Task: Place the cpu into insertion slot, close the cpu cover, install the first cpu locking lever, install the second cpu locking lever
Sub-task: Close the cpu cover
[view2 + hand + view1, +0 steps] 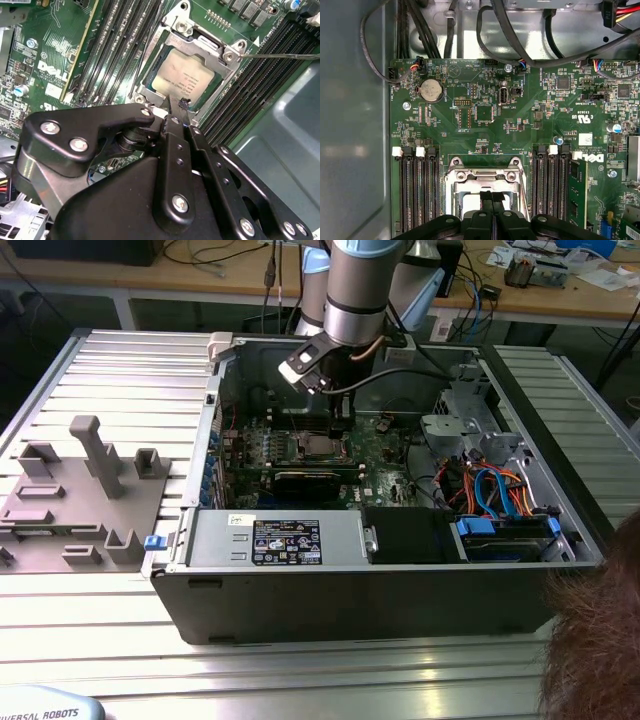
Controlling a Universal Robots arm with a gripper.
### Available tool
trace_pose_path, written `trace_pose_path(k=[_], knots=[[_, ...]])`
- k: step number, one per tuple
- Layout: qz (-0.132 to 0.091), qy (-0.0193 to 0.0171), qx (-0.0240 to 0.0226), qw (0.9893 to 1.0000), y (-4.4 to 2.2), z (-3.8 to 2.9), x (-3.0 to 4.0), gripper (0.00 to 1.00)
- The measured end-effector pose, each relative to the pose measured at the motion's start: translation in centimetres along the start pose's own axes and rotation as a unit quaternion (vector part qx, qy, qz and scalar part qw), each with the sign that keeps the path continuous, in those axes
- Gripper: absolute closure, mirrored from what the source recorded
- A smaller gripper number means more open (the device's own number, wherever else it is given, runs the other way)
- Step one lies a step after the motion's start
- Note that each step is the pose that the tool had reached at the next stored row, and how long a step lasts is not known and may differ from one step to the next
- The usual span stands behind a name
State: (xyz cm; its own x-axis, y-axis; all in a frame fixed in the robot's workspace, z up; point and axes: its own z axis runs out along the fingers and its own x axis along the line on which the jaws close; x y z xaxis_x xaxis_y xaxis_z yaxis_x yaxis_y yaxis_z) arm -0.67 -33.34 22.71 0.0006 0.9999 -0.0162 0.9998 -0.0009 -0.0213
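**Socket stage.** Dull-silver square cpu (pixel 182 80) lies in the metal-framed insertion slot (pixel 145 90), beneath the lowered silvery windowed cpu cover (pixel 202 42). The black gripper (pixel 178 103) hangs at the cover's edge, jaws narrowed and empty. Judged step: locking levers. Catching the thin wire lever (pixel 280 56) calls for fine aim.

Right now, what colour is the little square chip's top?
The cpu is pale silver, clearest in the second wrist view.

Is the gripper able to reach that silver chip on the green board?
Probably yes: the gripper hangs right by the cpu with nothing between, though the cpu cover lies over its rim.
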Motion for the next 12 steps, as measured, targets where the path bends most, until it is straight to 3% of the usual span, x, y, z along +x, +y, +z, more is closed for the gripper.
trace_pose_path(k=[12], knots=[[0.000,0.0000,0.0000,1.0000,-0.54,0.28,0.00,0.89]])
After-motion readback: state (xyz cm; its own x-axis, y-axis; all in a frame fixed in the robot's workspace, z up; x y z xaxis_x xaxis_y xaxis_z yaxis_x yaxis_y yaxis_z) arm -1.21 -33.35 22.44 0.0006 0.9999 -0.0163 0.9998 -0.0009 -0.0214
